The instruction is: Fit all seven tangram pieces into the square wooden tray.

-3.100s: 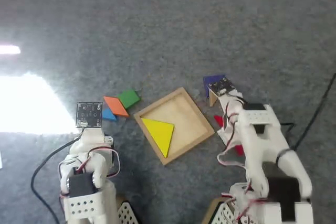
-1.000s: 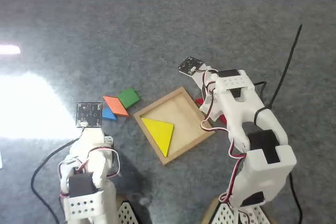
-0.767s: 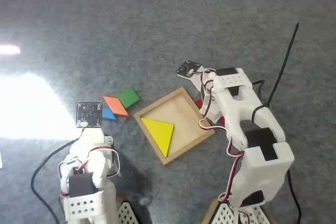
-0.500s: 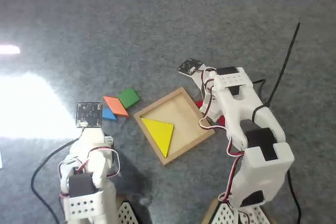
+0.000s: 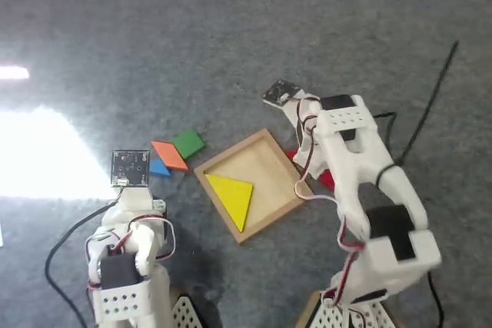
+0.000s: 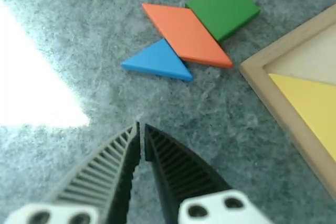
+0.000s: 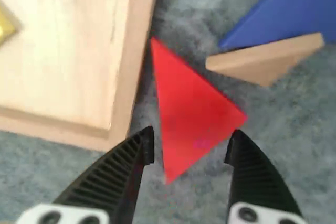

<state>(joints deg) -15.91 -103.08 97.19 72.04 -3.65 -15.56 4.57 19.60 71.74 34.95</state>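
- The tray (image 5: 265,165) lies turned like a diamond. A yellow triangle (image 5: 234,193) is inside it, against the edge nearest the left arm, and most of the floor is bare.
- The right gripper (image 7: 191,140) hangs over a red triangle (image 7: 189,103) just beside the tray's outer rim. Its fingers are spread wide on either side of the piece, apparently lined up to pinch it.
- A dark-blue piece (image 7: 294,9) and a wooden triangle (image 7: 262,61) lie just beyond the red one.
- The left gripper (image 6: 140,129) hovers low with its fingers closed on nothing. It is near a touching cluster of green square (image 6: 223,6), orange parallelogram (image 6: 186,35) and light-blue triangle (image 6: 157,61).
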